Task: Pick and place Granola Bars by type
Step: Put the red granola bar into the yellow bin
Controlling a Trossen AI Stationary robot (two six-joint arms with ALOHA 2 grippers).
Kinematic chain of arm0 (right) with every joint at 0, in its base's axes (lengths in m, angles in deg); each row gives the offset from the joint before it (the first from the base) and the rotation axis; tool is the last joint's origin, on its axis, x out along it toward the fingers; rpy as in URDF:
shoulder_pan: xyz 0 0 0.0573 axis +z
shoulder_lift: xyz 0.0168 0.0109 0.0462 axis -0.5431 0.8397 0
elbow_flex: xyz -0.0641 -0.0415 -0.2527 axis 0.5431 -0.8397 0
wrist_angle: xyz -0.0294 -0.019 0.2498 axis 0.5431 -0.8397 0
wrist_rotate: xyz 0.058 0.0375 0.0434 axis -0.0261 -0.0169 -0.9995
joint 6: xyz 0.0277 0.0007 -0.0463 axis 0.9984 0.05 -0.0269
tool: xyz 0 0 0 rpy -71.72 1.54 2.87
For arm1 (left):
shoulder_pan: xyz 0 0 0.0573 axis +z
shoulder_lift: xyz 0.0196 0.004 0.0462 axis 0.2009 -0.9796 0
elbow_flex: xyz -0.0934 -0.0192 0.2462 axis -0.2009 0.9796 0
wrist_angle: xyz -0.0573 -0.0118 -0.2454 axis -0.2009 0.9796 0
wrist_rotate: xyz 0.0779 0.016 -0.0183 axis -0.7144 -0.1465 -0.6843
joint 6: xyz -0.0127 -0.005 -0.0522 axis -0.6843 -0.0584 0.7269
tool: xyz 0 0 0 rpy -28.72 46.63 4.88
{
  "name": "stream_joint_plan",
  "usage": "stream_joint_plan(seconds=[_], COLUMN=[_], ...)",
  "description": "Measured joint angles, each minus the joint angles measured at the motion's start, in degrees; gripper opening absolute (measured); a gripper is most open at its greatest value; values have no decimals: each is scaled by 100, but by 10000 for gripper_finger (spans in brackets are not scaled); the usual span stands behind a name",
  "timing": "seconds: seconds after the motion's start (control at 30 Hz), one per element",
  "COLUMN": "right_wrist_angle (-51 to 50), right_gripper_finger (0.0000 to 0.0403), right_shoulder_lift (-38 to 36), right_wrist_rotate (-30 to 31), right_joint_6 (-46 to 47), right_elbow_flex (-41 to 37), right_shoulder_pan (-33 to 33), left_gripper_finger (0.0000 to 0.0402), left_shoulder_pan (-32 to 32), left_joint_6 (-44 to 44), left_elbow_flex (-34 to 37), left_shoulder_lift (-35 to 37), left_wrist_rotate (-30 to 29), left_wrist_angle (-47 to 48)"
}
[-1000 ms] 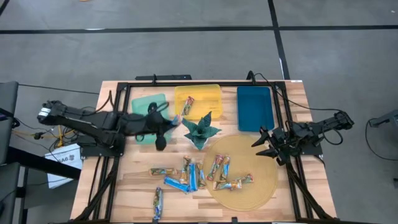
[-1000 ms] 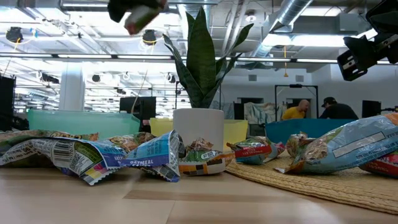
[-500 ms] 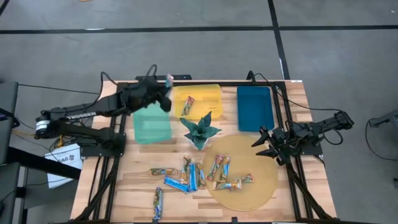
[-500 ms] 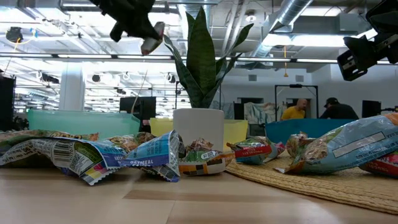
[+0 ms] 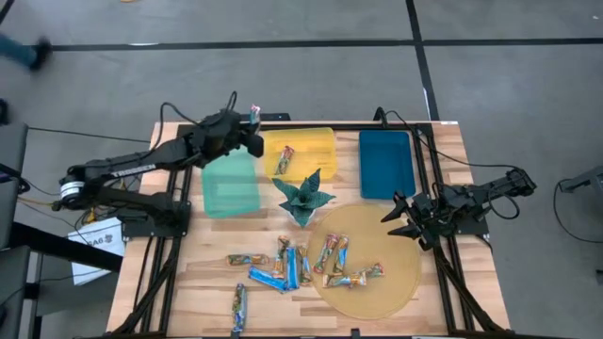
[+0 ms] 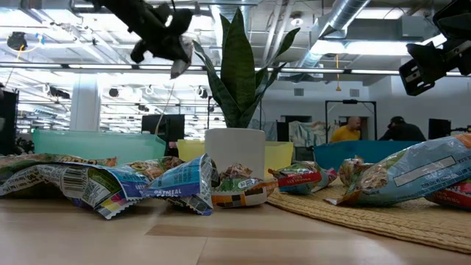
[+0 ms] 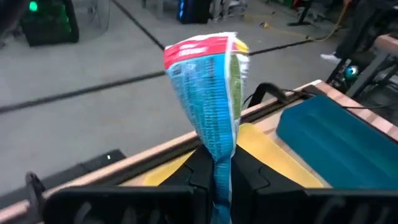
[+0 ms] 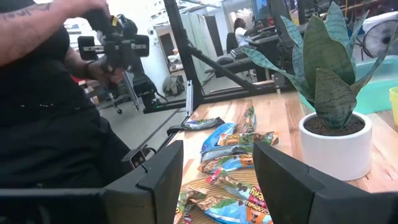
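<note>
Above the wooden table [image 5: 188,282], left gripper [image 5: 252,121] jaws clamped on 1 granola bar [image 7: 208,99]; right gripper [image 5: 400,218] jaws apart, empty.

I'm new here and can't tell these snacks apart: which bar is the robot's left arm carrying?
Find the yellow tray at the table's far edge, between the green tray and the blue tray. At its left corner the left gripper is shut on a bar: blue with a red end, the only one in the air.
</note>
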Motion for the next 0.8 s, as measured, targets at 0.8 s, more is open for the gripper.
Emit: stream_joint_plan(seconds=[0.8], right_wrist_angle=[-1], right_gripper_finger=[189], right_shoulder_lift=[0], right_wrist_rotate=[0], right_joint_6=[-1], right_elbow_flex=[0], right_shoulder_pan=[-1], left_gripper_finger=[18], left_shoulder_pan=[288], left_joint_6=[2032], left_elbow_flex=[-258], left_shoulder_lift=[-2616], left_wrist_rotate=[1317], left_wrist_angle=[-593])
